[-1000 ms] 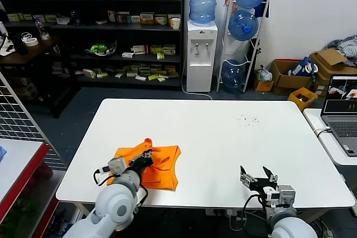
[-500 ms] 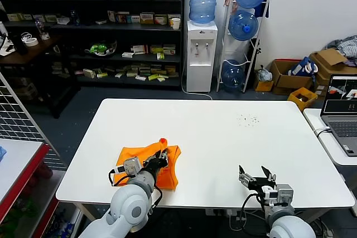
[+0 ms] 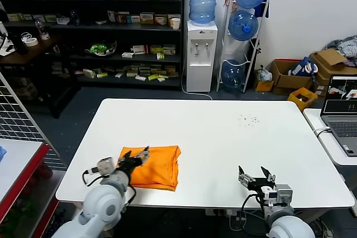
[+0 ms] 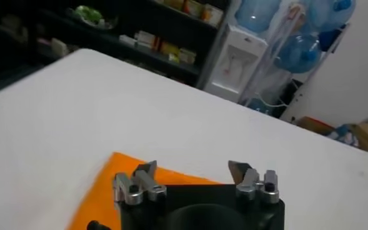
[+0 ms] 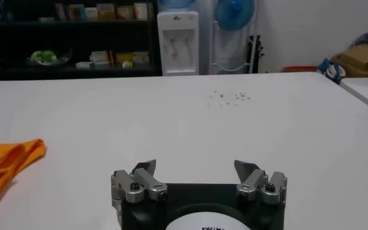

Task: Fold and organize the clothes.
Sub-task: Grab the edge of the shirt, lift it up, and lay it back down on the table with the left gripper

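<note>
T-shirt (image 3: 154,166), orange, lies folded on white table (image 3: 223,137); left gripper (image 3: 135,158) spread empty above it, right gripper (image 3: 256,174) open, idle near the front edge

Before me lies a white tabletop (image 3: 223,137) with dark specks (image 3: 249,119) near its far edge. Beyond stand a water dispenser (image 3: 201,54), a rack of blue bottles (image 3: 245,26), stocked shelves (image 3: 111,26) and cardboard boxes (image 3: 290,76). A laptop (image 3: 343,104) sits on my right.
</note>
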